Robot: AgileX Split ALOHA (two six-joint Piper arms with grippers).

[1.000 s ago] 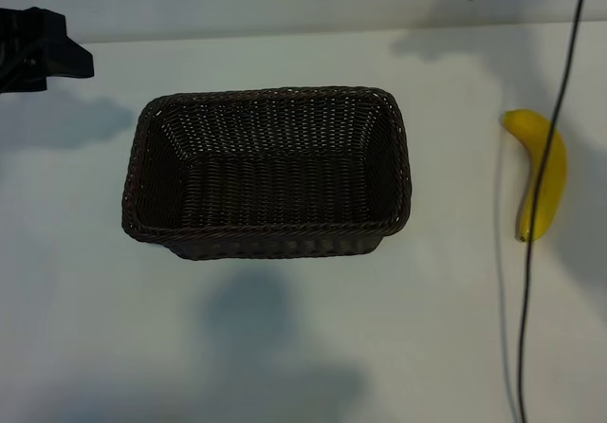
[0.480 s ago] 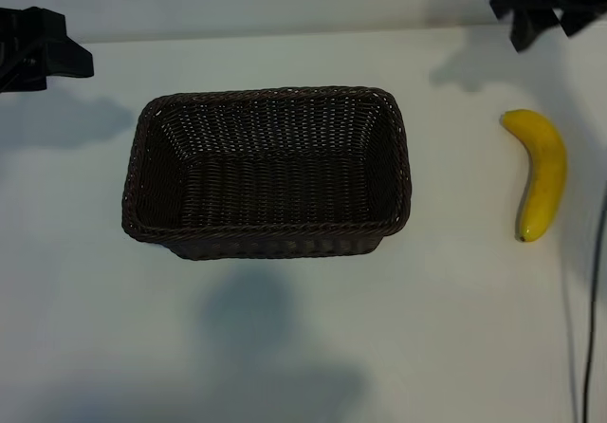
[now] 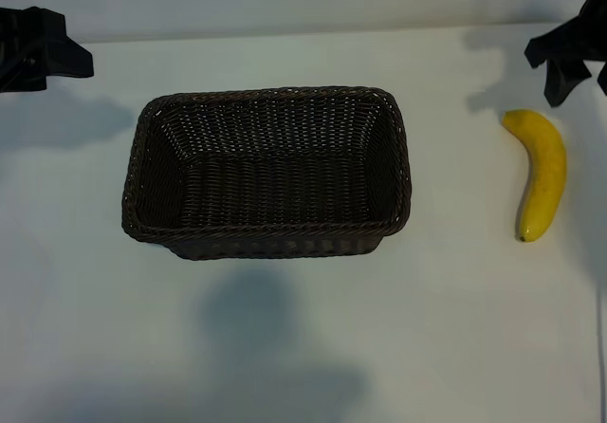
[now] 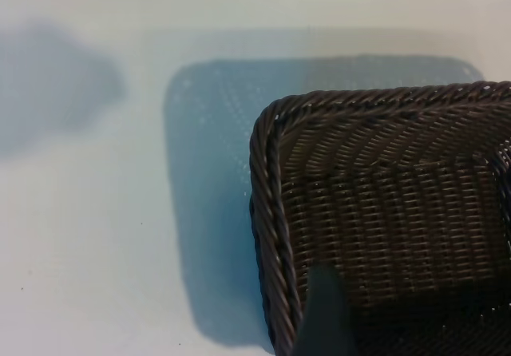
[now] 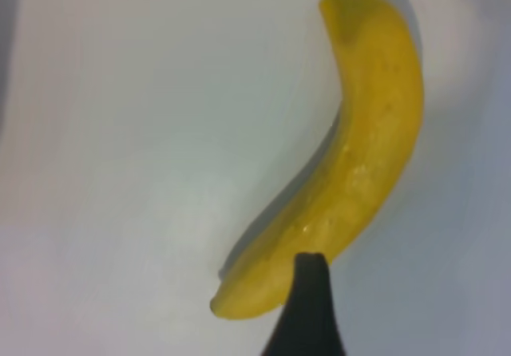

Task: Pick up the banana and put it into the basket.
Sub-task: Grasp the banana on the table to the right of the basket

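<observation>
One curved bright-yellow banana lies on the white table, well apart from the dark-brown woven wicker basket. The right gripper is positioned above it — fingers spread, nothing held — presumably for a downward grasp. The left gripper is parked, open.

Left gripper sits parked at the upper left edge of the exterior view, pointing in toward the middle, jaws spread wide. Right gripper hangs in the upper right corner of that view, aimed straight down with fingers apart. In the right wrist view only one dark fingertip pokes in at the bottom centre.
</observation>
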